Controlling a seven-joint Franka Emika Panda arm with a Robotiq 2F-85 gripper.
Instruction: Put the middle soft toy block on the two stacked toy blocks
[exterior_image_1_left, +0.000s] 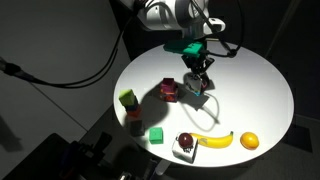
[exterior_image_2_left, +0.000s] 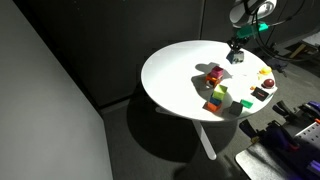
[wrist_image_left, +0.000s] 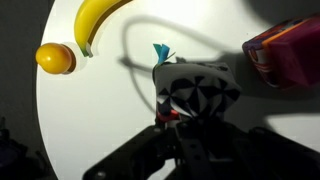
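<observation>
The checkered black-and-white soft block (wrist_image_left: 195, 88) sits between my gripper's (wrist_image_left: 190, 118) dark fingers in the wrist view, with a shadow on the table beneath it. In an exterior view the gripper (exterior_image_1_left: 198, 76) hangs over the block (exterior_image_1_left: 198, 93), just to the right of the magenta cube stacked on the red cube (exterior_image_1_left: 170, 90). The stack also shows in an exterior view (exterior_image_2_left: 213, 75), with the gripper (exterior_image_2_left: 237, 50) beyond it. The magenta cube (wrist_image_left: 285, 50) is at the wrist view's upper right edge.
The table (exterior_image_1_left: 260, 90) is round and white. On it lie a banana (exterior_image_1_left: 212, 140), an orange fruit (exterior_image_1_left: 249, 141), a white block with a dark red round thing (exterior_image_1_left: 185, 146), a green cube (exterior_image_1_left: 156, 135) and a green-topped block (exterior_image_1_left: 128, 98).
</observation>
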